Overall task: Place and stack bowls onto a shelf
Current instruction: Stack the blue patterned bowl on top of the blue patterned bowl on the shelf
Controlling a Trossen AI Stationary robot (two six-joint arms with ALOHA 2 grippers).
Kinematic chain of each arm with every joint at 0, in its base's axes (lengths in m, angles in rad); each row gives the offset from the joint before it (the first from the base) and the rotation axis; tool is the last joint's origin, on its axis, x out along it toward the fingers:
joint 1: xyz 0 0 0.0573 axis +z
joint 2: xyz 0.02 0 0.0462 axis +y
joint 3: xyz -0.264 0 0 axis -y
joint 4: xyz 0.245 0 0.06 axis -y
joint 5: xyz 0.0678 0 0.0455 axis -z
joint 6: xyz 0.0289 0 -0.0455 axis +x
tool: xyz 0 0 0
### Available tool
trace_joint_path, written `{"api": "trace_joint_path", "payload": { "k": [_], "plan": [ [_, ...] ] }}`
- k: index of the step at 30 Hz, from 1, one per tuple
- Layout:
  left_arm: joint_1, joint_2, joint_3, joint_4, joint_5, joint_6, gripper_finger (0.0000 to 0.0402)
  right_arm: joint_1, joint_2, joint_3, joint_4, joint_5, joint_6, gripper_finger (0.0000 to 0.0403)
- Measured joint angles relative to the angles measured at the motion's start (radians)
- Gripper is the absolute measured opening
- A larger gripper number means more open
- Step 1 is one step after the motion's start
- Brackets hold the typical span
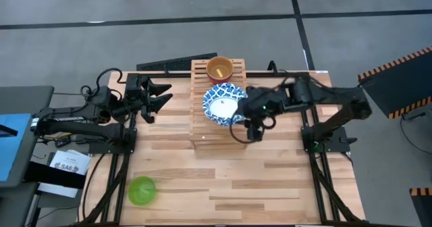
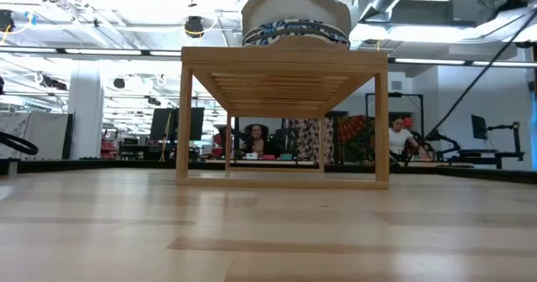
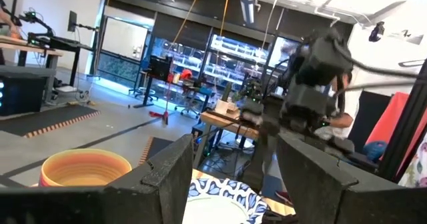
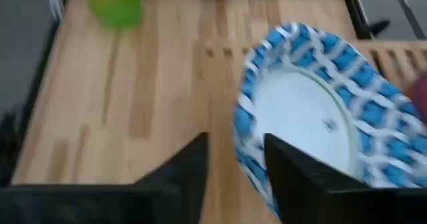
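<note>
A white bowl with a blue patterned rim (image 1: 224, 104) sits on the middle of the wooden slatted shelf (image 1: 202, 129); the low view shows it on the shelf top (image 2: 295, 18). An orange bowl (image 1: 219, 69) stands at the shelf's far end. A green bowl (image 1: 142, 190) lies on the table near the front left. My right gripper (image 1: 251, 134) hangs open just right of the patterned bowl's near edge, and the bowl's rim (image 4: 247, 127) shows beyond its fingers. My left gripper (image 1: 162, 95) waits open, left of the shelf and raised.
The shelf stands on four legs with open space under it (image 2: 281, 148). The wooden tabletop (image 1: 270, 180) stretches in front of it. A dark floor mat lies past the shelf's far left corner. People sit in the room beyond the table.
</note>
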Motion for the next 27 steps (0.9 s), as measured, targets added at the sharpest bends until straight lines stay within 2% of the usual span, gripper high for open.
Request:
{"api": "trace_joint_path", "payload": {
  "k": [3,5,6,8,11,15,27],
  "plan": [
    [0.000,0.000,0.000,0.000,0.000,0.000,0.0199,0.016,-0.056,-0.175,0.274,-0.007,0.053,0.0099],
    [0.000,0.000,0.000,0.000,-0.001,0.000,0.0199,0.018,-0.063,-0.240,0.443,-0.044,0.077,0.0038],
    [0.000,0.000,0.000,0.000,-0.001,0.000,0.0199,0.018,-0.051,-0.252,0.527,-0.064,0.083,0.0022],
    [0.000,0.000,0.000,0.000,-0.001,0.000,0.0199,0.018,-0.017,-0.252,0.631,-0.070,0.087,0.0019],
    [0.000,0.000,0.000,0.000,-0.006,0.000,0.0199,0.007,0.055,-0.219,0.685,-0.067,0.089,0.0019],
    [0.000,0.000,0.000,0.000,-0.006,0.000,0.0199,-0.010,0.117,-0.193,0.680,-0.064,0.084,0.0017],
    [0.000,0.000,0.000,0.000,-0.009,0.001,0.0199,-0.069,0.127,-0.192,0.589,-0.069,0.052,0.0017]
  ]
}}
